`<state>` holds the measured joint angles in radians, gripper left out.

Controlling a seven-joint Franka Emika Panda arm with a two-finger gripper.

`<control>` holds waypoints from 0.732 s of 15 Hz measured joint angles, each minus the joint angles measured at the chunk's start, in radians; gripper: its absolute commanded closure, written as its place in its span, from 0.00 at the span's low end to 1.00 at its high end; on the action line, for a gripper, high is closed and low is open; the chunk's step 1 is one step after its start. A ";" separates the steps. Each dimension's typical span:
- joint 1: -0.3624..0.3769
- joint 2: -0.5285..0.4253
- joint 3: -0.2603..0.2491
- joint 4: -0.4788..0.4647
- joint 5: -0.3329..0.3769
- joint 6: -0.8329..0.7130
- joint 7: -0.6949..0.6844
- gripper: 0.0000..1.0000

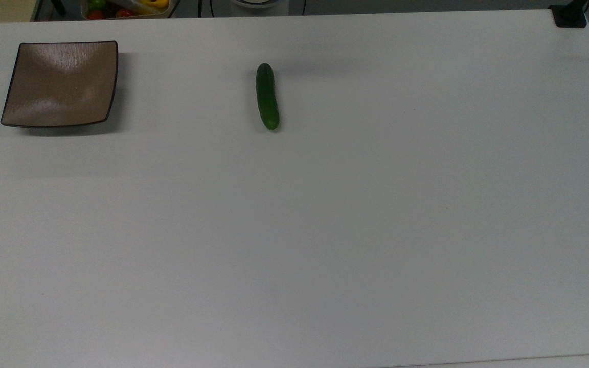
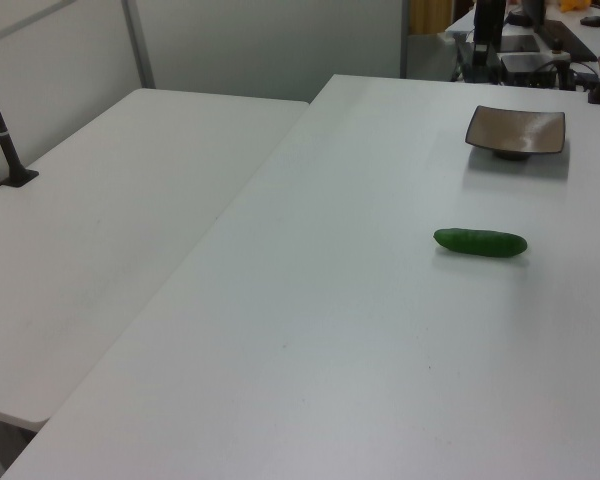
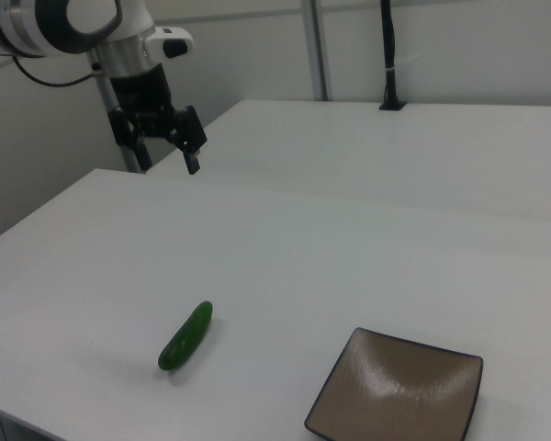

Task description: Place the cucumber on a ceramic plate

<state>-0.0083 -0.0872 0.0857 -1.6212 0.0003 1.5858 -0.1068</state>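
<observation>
The dark green cucumber (image 1: pixel 267 96) (image 2: pixel 480 242) (image 3: pixel 186 336) lies flat on the white table, apart from everything else. The square brown ceramic plate (image 1: pixel 62 84) (image 2: pixel 517 130) (image 3: pixel 399 390) sits bare near the table's corner, at the top view's far left, well away from the cucumber. My gripper (image 3: pixel 168 162) hangs high above the table's far side in the right view, up and to the left of the cucumber. It is open and holds nothing.
A second white table (image 2: pixel 110 220) adjoins this one along a seam. A black pole (image 2: pixel 0 125) (image 3: pixel 388 55) is clamped to it. A black mount (image 1: pixel 569 15) sits at the top view's upper right corner, and a bin of colourful items (image 1: pixel 126 7) lies beyond the table's edge.
</observation>
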 measured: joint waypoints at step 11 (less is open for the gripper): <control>0.016 0.008 -0.001 0.004 0.000 0.000 0.002 0.00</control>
<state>0.0081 -0.0794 0.0844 -1.6170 0.0008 1.5858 -0.1043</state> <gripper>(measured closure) 0.000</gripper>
